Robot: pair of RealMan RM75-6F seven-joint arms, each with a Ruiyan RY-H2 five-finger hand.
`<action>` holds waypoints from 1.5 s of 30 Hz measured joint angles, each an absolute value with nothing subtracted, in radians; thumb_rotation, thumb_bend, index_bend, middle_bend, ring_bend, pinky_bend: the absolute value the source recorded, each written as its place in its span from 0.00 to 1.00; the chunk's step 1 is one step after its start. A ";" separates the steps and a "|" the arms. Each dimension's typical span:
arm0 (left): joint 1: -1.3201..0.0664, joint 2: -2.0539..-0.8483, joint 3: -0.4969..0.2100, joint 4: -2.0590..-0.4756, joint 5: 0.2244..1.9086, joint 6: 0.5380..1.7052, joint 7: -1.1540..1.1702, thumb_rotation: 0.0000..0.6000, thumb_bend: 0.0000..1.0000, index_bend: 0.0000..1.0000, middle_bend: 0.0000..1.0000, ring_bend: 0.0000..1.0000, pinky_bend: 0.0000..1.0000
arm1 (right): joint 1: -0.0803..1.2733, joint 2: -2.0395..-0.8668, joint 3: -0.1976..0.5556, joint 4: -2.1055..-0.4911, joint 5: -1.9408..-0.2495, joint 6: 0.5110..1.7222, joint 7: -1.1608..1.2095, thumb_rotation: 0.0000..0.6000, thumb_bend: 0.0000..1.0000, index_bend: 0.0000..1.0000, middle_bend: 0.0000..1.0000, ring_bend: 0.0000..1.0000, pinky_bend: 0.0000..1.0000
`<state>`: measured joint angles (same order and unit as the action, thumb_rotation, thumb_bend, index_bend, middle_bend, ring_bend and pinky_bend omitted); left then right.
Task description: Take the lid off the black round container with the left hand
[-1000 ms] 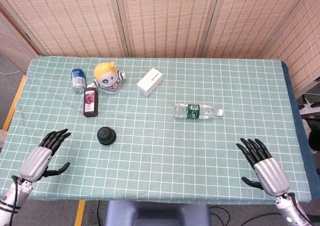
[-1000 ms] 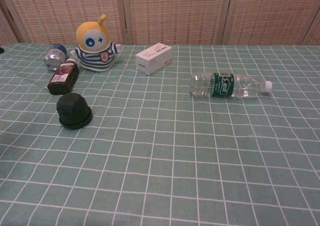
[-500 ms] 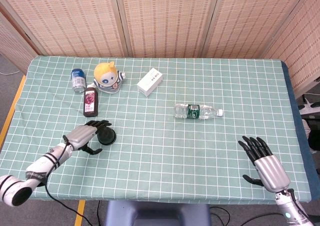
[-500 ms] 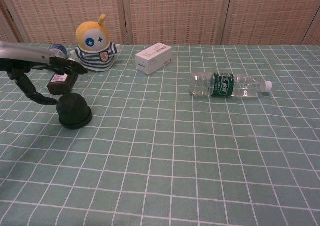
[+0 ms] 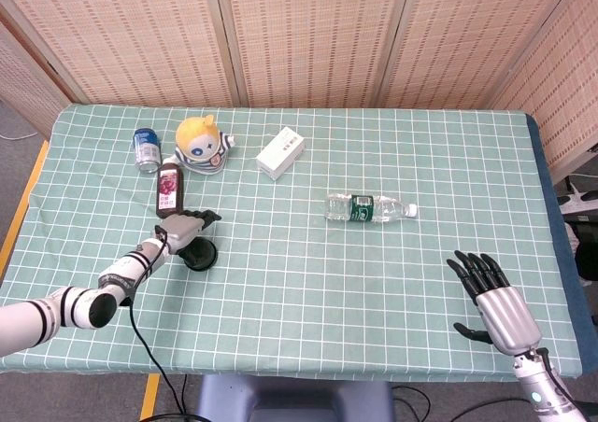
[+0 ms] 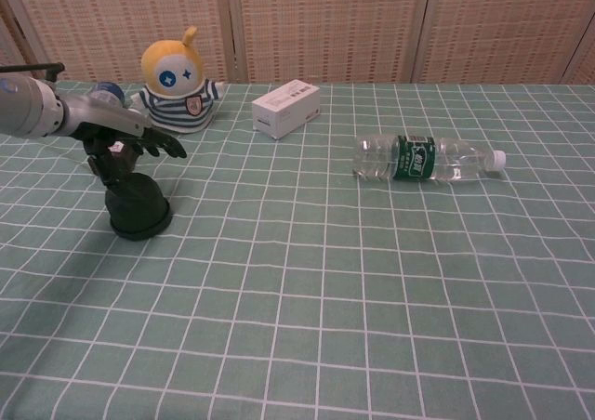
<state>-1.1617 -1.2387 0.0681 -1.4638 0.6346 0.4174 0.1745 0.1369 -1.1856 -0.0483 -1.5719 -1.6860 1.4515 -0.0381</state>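
Left hand (image 5: 184, 226) is right over the black round container (image 5: 200, 253), fingers spread forward above the lid (image 6: 136, 197), thumb down along its near-left side. Whether any finger actually presses the lid, I cannot tell; nothing is clamped, and the lid sits on the container. In the chest view the same hand (image 6: 130, 142) hovers just above the dome, dark fingers (image 6: 167, 145) fanned out toward the plush toy's side.

The container is a squat black thing with a rounded top and a wider rim at its base, standing upright on the green checked tablecloth (image 5: 374, 282), just in front of the dark red bottle (image 5: 169, 188).

Behind that bottle: a blue can (image 5: 146, 149) lying down, and the yellow-headed plush toy (image 5: 202, 144). Further right of the container, a white box (image 5: 280, 152) and a clear water bottle (image 5: 369, 207) on its side.

Right hand (image 5: 493, 296) hovers far from the container at the table's near right edge, fingers apart, holding nothing.
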 measured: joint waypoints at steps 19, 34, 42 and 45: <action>-1.268 -1.279 0.213 -1.459 0.499 0.433 0.215 1.00 0.31 0.00 0.00 0.00 0.23 | 0.138 -1.184 -0.048 -1.566 -1.688 1.448 -0.022 1.00 0.00 0.00 0.00 0.00 0.00; -1.313 -1.315 0.293 -1.459 0.441 0.485 0.260 1.00 0.31 0.14 0.14 0.07 0.27 | 0.136 -1.175 -0.049 -1.570 -1.694 1.454 -0.003 1.00 0.00 0.00 0.00 0.00 0.00; -1.319 -1.336 0.316 -1.453 0.423 0.508 0.291 1.00 0.31 0.20 0.21 0.15 0.31 | 0.132 -1.170 -0.049 -1.573 -1.698 1.465 0.005 1.00 0.00 0.00 0.00 0.00 0.00; -1.320 -1.339 0.320 -1.453 0.420 0.514 0.299 1.00 0.31 0.27 0.26 0.18 0.35 | 0.132 -1.170 -0.049 -1.575 -1.697 1.465 0.006 1.00 0.00 0.00 0.00 0.00 0.00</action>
<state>-1.3199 -1.3394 0.3197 -1.4532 0.4200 0.5141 0.2987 0.1318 -1.1703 -0.0487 -1.5753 -1.6967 1.4646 0.0062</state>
